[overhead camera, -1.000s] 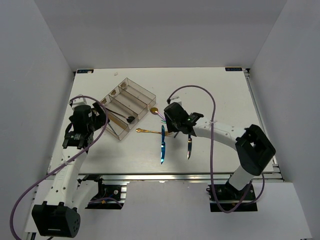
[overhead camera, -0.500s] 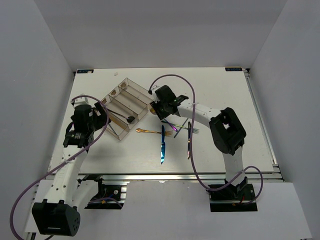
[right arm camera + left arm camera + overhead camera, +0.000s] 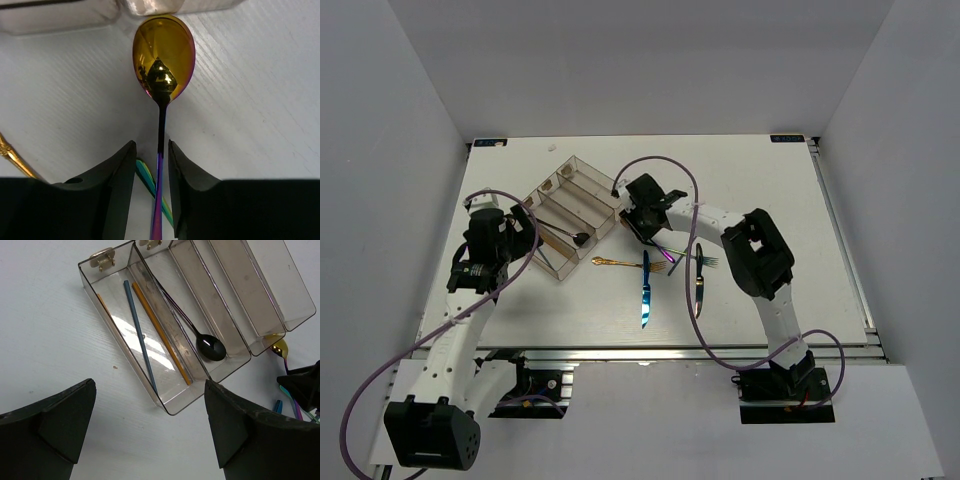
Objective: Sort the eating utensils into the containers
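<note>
Because the spoon (image 3: pixel 163 55) lies flat on the table with its gold bowl just short of the organiser tray (image 3: pixel 190 397), its rainbow handle runs straight back between the fingers of the right gripper (image 3: pixel 150 145). Those jaws stand narrowly apart, one on each side of the handle, and bare table shows on one side, so I judge nothing is pinched yet.

The handle sits nearer one finger than the other (a squeeze would shove it sideways first). It also crosses a green-tinted utensil (image 3: pixel 150 180) just below the fingertips, so the pinch may catch both or drag the lower one along. A thin, slick handle with a heavy bowl could pivot in the grip, and the tray wall is close enough for the bowl to clip on the lift.

In the overhead view, the right arm (image 3: pixel 760 255) is folded sharply, its wrist reaching back toward the tray's near right corner with the fingers pointing down. The left gripper (image 3: pixel 150 425) hangs wide open and empty above the tray's end, where a black spoon (image 3: pixel 211 347) and chopsticks (image 3: pixel 140 335) lie.
</note>
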`<state>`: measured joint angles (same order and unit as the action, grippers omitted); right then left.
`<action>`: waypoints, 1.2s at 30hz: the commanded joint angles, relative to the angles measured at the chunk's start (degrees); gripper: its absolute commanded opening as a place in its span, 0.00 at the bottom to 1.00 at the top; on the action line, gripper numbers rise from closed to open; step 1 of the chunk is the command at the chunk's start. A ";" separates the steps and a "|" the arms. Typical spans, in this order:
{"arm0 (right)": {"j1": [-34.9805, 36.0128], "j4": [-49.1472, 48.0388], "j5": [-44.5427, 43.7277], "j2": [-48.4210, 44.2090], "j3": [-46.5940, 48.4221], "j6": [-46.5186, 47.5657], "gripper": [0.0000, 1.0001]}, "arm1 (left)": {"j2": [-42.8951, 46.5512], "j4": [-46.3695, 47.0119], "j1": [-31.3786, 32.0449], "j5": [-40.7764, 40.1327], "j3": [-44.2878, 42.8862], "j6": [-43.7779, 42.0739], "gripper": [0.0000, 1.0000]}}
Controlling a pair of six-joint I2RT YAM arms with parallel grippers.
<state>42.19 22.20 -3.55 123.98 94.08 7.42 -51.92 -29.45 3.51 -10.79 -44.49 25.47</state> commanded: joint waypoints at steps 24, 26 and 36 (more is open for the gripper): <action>-1.15 -2.33 1.78 -15.42 -1.97 -3.72 0.00 | 0.77 1.41 0.18 1.21 0.02 -0.60 0.98; -0.62 -2.33 3.02 -17.01 -1.97 -4.95 0.00 | 0.86 1.41 0.27 1.03 0.11 -0.60 0.98; 4.12 -12.96 16.99 -11.60 7.77 -7.07 0.00 | 1.47 1.24 0.27 0.24 -0.07 -0.34 0.98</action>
<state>44.71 15.49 8.03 108.51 97.06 1.32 -51.86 -28.69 3.51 -10.07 -44.49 25.45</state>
